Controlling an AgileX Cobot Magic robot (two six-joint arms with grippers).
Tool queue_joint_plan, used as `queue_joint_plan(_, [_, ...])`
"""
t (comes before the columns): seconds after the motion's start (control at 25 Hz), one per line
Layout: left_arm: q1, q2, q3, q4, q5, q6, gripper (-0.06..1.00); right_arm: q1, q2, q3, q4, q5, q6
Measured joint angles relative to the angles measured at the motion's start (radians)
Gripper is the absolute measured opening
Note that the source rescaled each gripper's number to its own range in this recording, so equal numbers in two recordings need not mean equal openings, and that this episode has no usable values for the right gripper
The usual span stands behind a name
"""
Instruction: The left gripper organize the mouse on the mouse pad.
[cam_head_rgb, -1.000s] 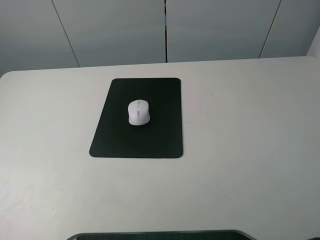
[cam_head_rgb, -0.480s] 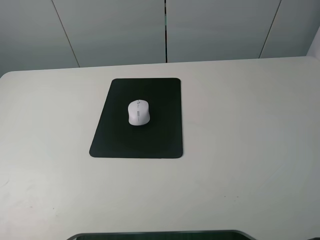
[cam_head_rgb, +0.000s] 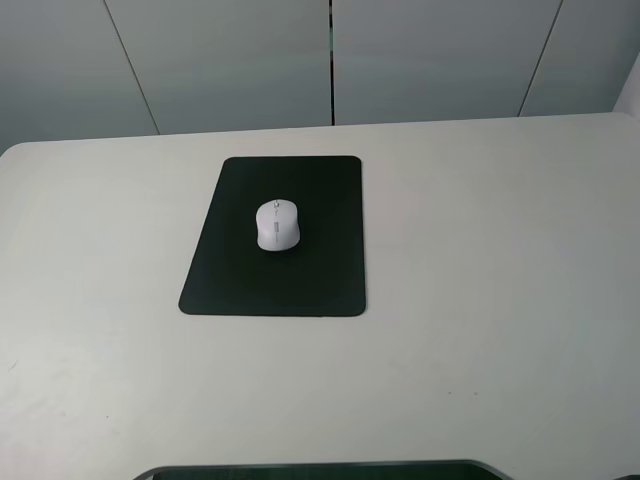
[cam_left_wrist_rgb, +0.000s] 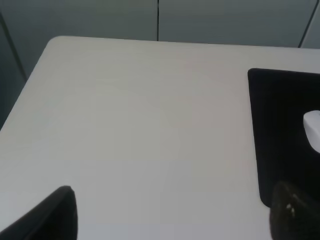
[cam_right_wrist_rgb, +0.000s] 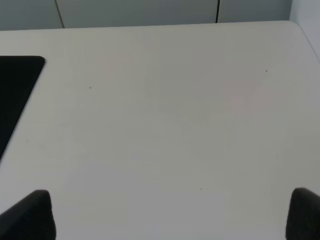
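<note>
A small white mouse (cam_head_rgb: 277, 224) sits upright on the black mouse pad (cam_head_rgb: 240, 285), a little behind the pad's middle. Neither arm shows in the exterior high view. In the left wrist view the pad (cam_left_wrist_rgb: 280, 125) and a sliver of the mouse (cam_left_wrist_rgb: 313, 130) lie at one side; my left gripper (cam_left_wrist_rgb: 172, 212) hangs back above bare table, its dark fingertips (cam_left_wrist_rgb: 50, 217) wide apart and holding nothing. In the right wrist view my right gripper (cam_right_wrist_rgb: 172, 215) is open too, fingertips (cam_right_wrist_rgb: 30, 215) far apart over the table, with a corner of the pad (cam_right_wrist_rgb: 17, 90) showing.
The white table (cam_head_rgb: 480, 300) carries only the pad and mouse. Its back edge meets grey wall panels (cam_head_rgb: 330, 60). A dark rounded edge (cam_head_rgb: 320, 470) shows at the table's front.
</note>
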Motion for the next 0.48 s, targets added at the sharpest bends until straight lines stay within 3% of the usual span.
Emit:
queue_joint_plan(0.24, [0.0,-0.003,0.083,-0.05,-0.037,0.0,0.95,0.0,0.0,0.0,0.0,0.0,0.0])
queue_joint_plan(0.48, [0.0,-0.003,0.095,-0.046,-0.061,-0.017,0.95,0.0,0.0,0.0,0.0,0.0,0.0])
